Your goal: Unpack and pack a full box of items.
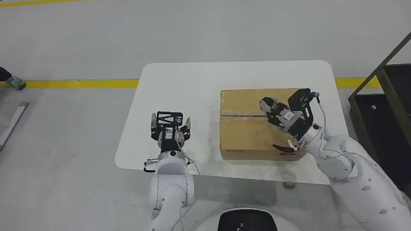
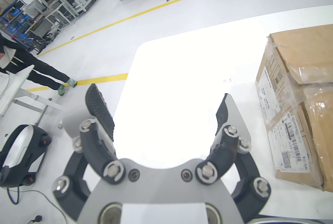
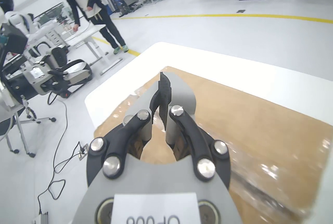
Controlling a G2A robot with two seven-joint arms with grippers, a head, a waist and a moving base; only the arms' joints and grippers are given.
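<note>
The box (image 1: pixel 247 131) sits on the right part of the white table (image 1: pixel 186 83). Its flaps are down, with shiny tape (image 2: pixel 312 74) over the middle line. It is brown cardboard, so I think it is stiff at the corners but bendy in the middle of the top. It may be heavy if it is full (I cannot see inside). A flap edge by the tape looks like the best place to grab. White labels (image 2: pixel 286 141) with stripes are stuck on its side, but the writing is too small to read. The left gripper (image 2: pixel 159 101) is spread wide over bare table beside the box. The right gripper (image 3: pixel 164 89) is pinched closed on nothing, over the box top.
</note>
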